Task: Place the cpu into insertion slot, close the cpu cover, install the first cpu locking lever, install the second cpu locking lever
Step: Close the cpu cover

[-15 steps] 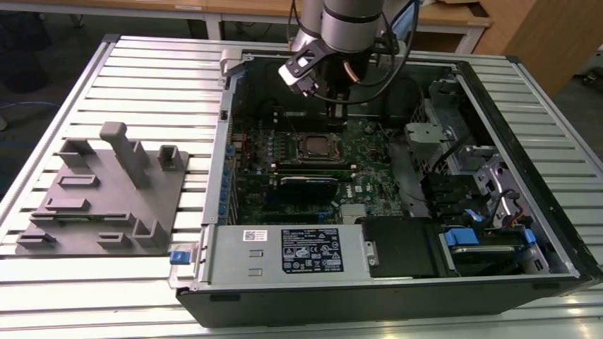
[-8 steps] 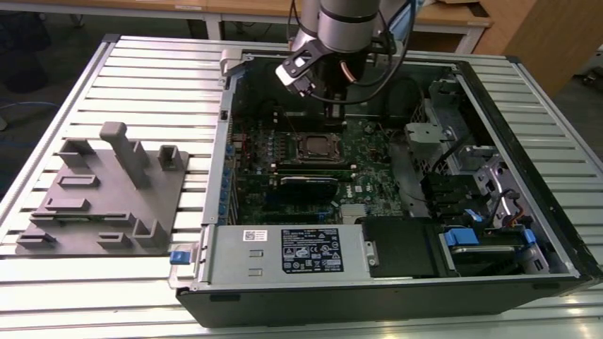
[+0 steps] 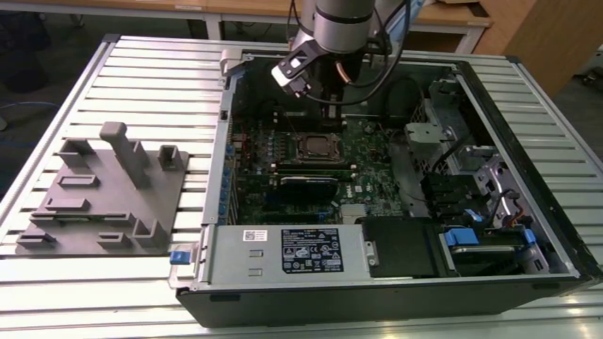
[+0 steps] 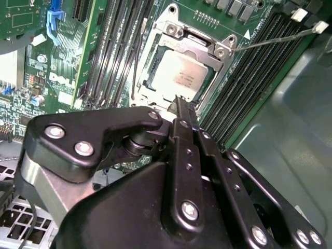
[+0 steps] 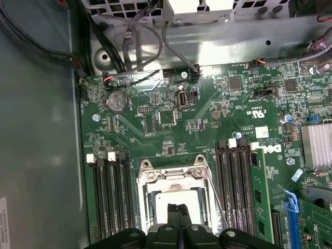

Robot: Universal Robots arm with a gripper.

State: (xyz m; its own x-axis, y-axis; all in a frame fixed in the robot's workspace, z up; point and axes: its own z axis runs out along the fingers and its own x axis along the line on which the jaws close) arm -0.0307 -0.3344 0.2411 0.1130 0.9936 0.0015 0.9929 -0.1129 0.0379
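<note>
The cpu (image 4: pixel 179 78) lies in the insertion slot (image 4: pixel 150 96) on the green board, its dull silver top showing in both wrist views (image 5: pixel 165 199). The cpu cover (image 4: pixel 199 45) lies flat around it, with the chip seen through its cut-out. One thin wire locking lever (image 4: pixel 275 38) sticks out sideways from the socket corner. Another lever (image 4: pixel 136 67) runs along the socket's side. My gripper (image 4: pixel 182 102) is shut with nothing between its fingers. Its tips hang over the socket's edge (image 5: pixel 178 208). In the exterior view the gripper (image 3: pixel 303 86) is above the open computer case.
Long black memory slots (image 5: pixel 236 181) flank the socket on both sides. Cables (image 5: pixel 129 46) and the case wall (image 5: pixel 41 129) lie beyond the board. A grey fixture plate (image 3: pixel 104 198) sits on the slatted table at the exterior view's left. A power supply (image 3: pixel 282 251) fills the case's near side.
</note>
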